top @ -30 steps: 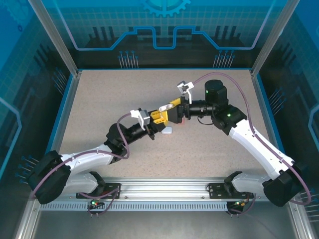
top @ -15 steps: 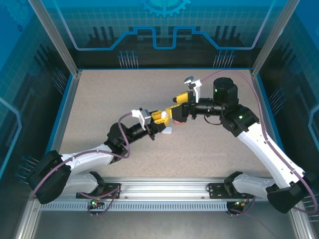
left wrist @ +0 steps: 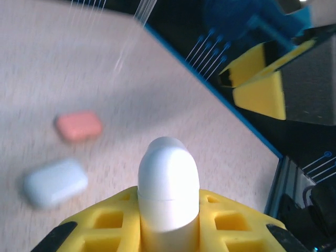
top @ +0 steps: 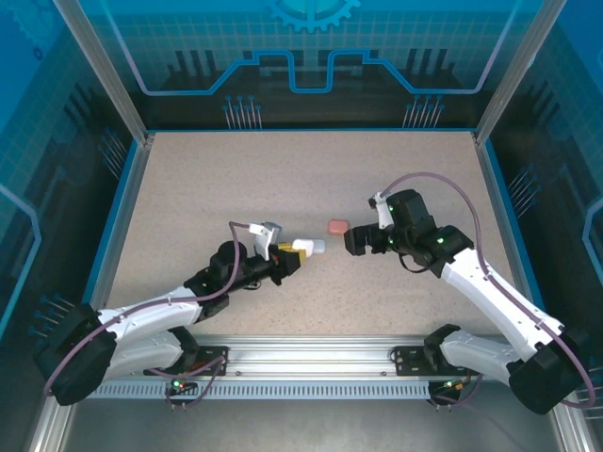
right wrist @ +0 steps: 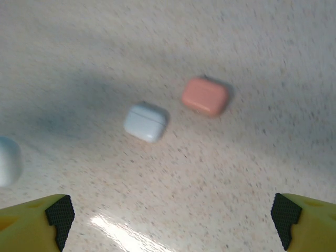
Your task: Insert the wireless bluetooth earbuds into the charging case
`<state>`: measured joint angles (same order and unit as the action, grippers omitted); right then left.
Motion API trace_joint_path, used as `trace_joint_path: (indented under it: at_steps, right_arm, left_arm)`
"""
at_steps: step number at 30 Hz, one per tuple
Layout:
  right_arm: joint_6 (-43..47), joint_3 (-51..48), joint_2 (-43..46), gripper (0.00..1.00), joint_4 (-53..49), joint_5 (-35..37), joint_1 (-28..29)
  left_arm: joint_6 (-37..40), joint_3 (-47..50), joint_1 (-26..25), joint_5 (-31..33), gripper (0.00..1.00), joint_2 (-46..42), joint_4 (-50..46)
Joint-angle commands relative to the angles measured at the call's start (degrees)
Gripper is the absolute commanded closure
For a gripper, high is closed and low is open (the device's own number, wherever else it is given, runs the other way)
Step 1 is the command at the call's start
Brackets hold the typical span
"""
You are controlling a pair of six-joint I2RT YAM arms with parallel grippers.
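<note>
We see a speckled beige tabletop (top: 207, 179) edged by a blue rim (top: 120, 207). Behind it we find a translucent blue panel (top: 311, 47) with a gear motif, flanked by slanted aluminium posts (top: 99, 66); a metal rail (top: 311, 356) runs along the near edge.

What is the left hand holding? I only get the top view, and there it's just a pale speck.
Observer: Its wrist camera shows a white case, lid shut, pinched in the left hand.
Visitor: And the bluish bit next to it?
Observer: That is a separate pale-blue case, also shut. It lies on the table near a pink case, not touching it.
Visitor: Is the right hand carrying anything?
Observer: No. The right hand is wide open and empty.
</note>
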<state>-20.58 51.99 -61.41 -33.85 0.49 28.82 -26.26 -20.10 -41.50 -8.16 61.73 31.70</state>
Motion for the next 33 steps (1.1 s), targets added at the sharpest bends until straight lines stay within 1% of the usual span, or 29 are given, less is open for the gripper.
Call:
trace_joint_path:
  at_steps: [1, 5, 8, 12, 16, 20, 21, 23, 27, 28, 33]
  right_arm:
    - [-1.9, -0.7, 1.1, 0.0, 1.8, 1.3, -0.7]
    - [-1.5, -0.5, 1.1, 0.0, 1.8, 0.6, -0.9]
    - [-1.5, -0.6, 1.6, 0.0, 2.0, 0.5, -0.8]
    - [-1.6, -1.0, 2.2, 0.0, 2.1, 0.7, -0.9]
    - [-1.3, -1.3, 2.3, 0.0, 2.0, 0.7, -1.0]
    - [-0.5, -1.3, 2.3, 0.0, 1.2, 0.6, -1.2]
    - [-0.3, -1.3, 2.3, 0.0, 1.1, 0.5, -1.4]
    - [-0.2, -1.3, 2.4, 0.0, 1.2, 0.0, -1.7]
    - [0.0, -1.3, 2.7, 0.0, 1.5, -0.5, -2.5]
    - [0.4, -1.3, 2.9, 0.0, 1.3, -0.4, -2.9]
    - [2.7, -0.5, 4.0, 0.0, -1.0, 0.3, -5.5]
  left_arm:
    - [-11.1, 1.0, 0.3, 0.3, 0.99, -1.0, -11.4]
    - [-17.9, 1.3, 0.3, 0.3, 0.97, 0.9, -11.3]
    - [-22.4, 0.3, 0.4, -1.7, 0.94, 4.9, -10.1]
    - [-29.0, 0.2, 0.1, -3.7, 0.95, 12.6, -3.9]
    - [-31.0, -0.7, -0.4, -3.5, 0.95, 19.3, 0.7]
    - [-32.2, -1.0, -0.9, -3.0, 0.95, 23.5, 3.5]
    - [-32.2, -1.0, -1.1, -2.8, 0.93, 24.3, 3.5]
    - [-32.3, -1.0, -1.1, -2.6, 0.84, 25.4, 3.2]
    - [-31.6, -0.8, -1.2, -1.2, 0.56, 24.7, 0.0]
    - [-31.0, -0.8, -1.2, -0.2, 0.52, 23.7, -1.9]
    - [-25.5, -2.2, -1.1, 5.4, 0.46, 15.8, -15.0]
